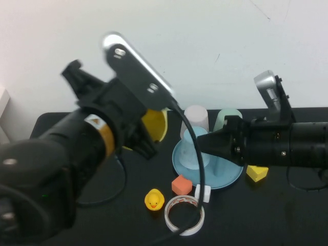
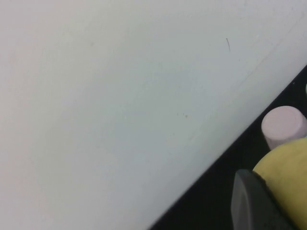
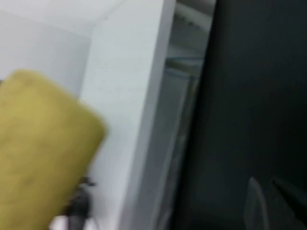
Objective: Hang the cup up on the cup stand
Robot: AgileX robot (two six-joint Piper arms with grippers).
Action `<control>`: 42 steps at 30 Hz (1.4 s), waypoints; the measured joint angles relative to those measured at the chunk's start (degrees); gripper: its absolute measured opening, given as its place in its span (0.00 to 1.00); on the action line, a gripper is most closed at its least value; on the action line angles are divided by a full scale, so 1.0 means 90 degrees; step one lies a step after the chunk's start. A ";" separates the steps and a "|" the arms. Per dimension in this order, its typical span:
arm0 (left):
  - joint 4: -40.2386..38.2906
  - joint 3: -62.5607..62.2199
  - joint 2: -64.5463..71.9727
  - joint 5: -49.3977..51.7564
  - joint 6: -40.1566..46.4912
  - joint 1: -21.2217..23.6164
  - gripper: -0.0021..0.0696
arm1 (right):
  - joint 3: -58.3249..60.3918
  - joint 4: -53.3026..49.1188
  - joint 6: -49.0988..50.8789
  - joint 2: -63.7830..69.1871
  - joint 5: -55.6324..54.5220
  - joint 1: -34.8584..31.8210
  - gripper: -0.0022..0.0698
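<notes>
Left claw (image 1: 146, 136) clamping one yellow cup (image 1: 155, 123), right claw (image 1: 202, 143) closed (empty) over stand (image 1: 230, 177)

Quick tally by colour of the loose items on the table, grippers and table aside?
Yellow: 3, the cup in the left gripper, duck, block
Light blue: 2, cup stand, cup on it
Pink: 1, cup
Green: 1, cup
Orange: 1, block
White: 2, tape roll, block
Total: 10

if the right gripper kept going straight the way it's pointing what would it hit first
Probably the bare table top: the shut right gripper points toward the robot's left, its tip higher than the pale blue cup. Depth is unclear.
</notes>
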 joint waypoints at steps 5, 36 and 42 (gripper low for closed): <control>-0.0810 0.0000 -0.0338 0.0251 0.0000 0.0000 0.10 | 0.0000 -0.0004 -0.1006 0.0000 -0.0534 0.0000 0.03; 0.1825 0.1293 -0.0527 0.0114 0.1297 0.0000 0.10 | -0.2136 -0.0091 0.2194 0.1639 0.2053 0.0010 0.99; 0.1879 0.1300 -0.0527 -0.0271 0.1472 0.0000 0.10 | -0.2138 -0.0091 0.2306 0.1639 0.1796 0.0010 0.99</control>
